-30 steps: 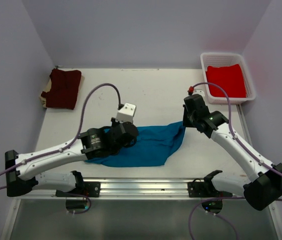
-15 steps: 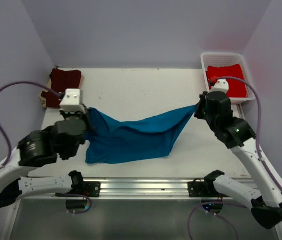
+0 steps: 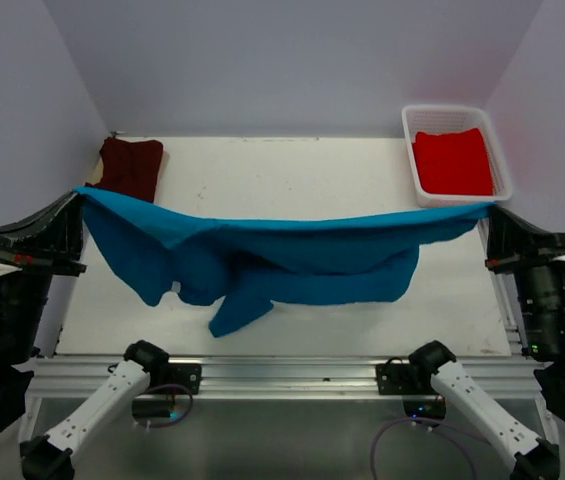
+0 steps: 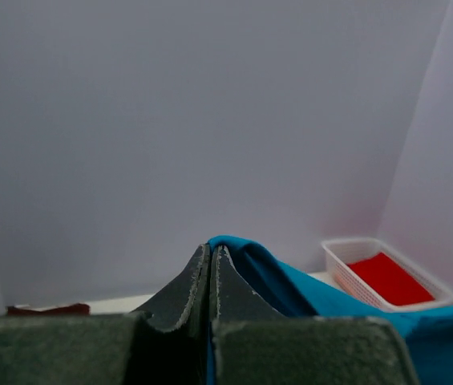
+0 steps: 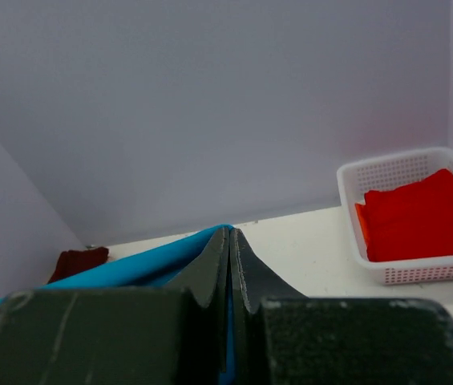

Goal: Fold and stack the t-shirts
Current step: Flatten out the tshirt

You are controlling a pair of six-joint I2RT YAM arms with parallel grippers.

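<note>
My left pincer (image 4: 210, 250) and right pincer (image 5: 228, 233) are charcoal; the teal-blue t-shirt (image 3: 292, 262) is plain. Upper left: dark maroon t-shirt (image 3: 127, 170). Upper right: bright red t-shirt (image 3: 452, 162), white mesh basket (image 3: 445, 110). My counter (image 3: 292, 175) is off-white.

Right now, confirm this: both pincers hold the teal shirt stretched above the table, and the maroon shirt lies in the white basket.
One slip. The white basket holds the red shirt; the maroon shirt lies at the far left corner of the table, as the top view shows. The left pincer and right pincer do hold the teal shirt stretched above it.
</note>
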